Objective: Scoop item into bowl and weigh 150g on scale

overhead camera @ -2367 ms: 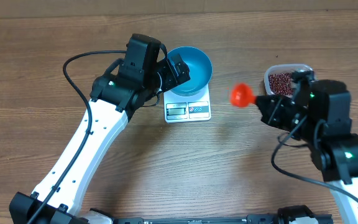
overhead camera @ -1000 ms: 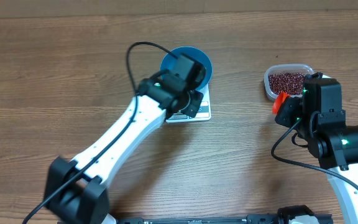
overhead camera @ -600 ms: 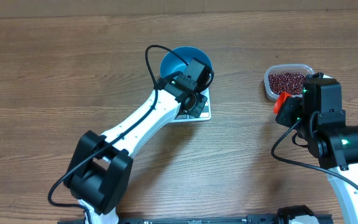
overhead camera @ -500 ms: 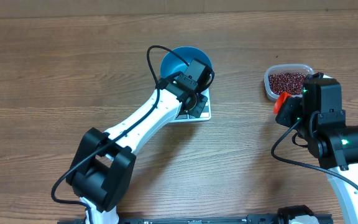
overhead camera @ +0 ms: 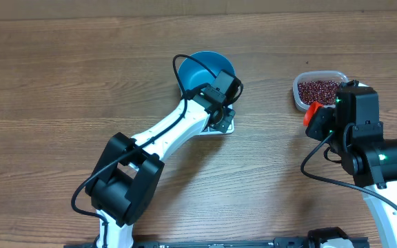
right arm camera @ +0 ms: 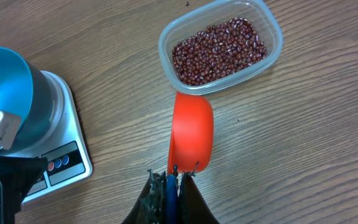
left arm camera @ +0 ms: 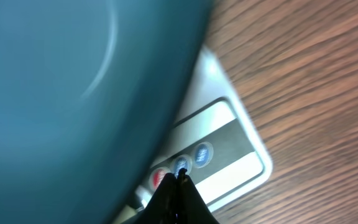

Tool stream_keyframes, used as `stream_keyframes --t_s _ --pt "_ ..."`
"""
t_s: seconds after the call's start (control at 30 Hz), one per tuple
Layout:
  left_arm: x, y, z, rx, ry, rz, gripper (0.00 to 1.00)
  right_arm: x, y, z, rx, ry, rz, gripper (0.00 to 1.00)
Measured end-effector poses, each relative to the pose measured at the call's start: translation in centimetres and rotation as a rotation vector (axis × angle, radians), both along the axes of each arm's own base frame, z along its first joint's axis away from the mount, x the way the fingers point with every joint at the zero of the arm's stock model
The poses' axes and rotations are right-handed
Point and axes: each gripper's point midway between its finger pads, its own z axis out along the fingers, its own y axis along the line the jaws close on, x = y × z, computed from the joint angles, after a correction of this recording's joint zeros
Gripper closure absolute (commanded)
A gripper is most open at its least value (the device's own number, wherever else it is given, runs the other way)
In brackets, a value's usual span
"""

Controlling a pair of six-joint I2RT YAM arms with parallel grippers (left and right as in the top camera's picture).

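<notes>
The blue bowl (overhead camera: 204,71) stands on the white scale (overhead camera: 229,128), and I see no beans in it. My left gripper (left arm camera: 181,177) is shut and empty, with its tip on the scale's button row (left arm camera: 191,160) just in front of the bowl (left arm camera: 73,93). My right gripper (right arm camera: 173,174) is shut on the blue handle of an orange scoop (right arm camera: 191,134). The scoop hangs just short of the clear tub (right arm camera: 263,22) holding the dark red beans (right arm camera: 219,43). Only the outside of the scoop's cup shows. In the overhead view the scoop (overhead camera: 313,112) is below the tub (overhead camera: 302,98).
The left arm (overhead camera: 164,134) stretches diagonally across the middle of the wooden table. The right arm's black body (overhead camera: 364,138) sits at the right edge. The scale (right arm camera: 67,162) and bowl (right arm camera: 5,81) lie left of the scoop in the right wrist view.
The left arm has stretched further out and its gripper has slid right onto the scale's front. Earlier the right gripper pulled the scoop back beside the tub; it has stayed still since.
</notes>
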Motion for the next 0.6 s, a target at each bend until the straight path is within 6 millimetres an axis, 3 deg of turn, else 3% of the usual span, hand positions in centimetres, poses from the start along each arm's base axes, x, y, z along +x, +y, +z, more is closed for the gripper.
stream_keyframes --t_s 0.6 --pt "-0.29 0.72 -0.92 0.042 -0.012 0.008 0.95 -0.01 0.00 -0.01 0.001 0.001 -0.002 0.96"
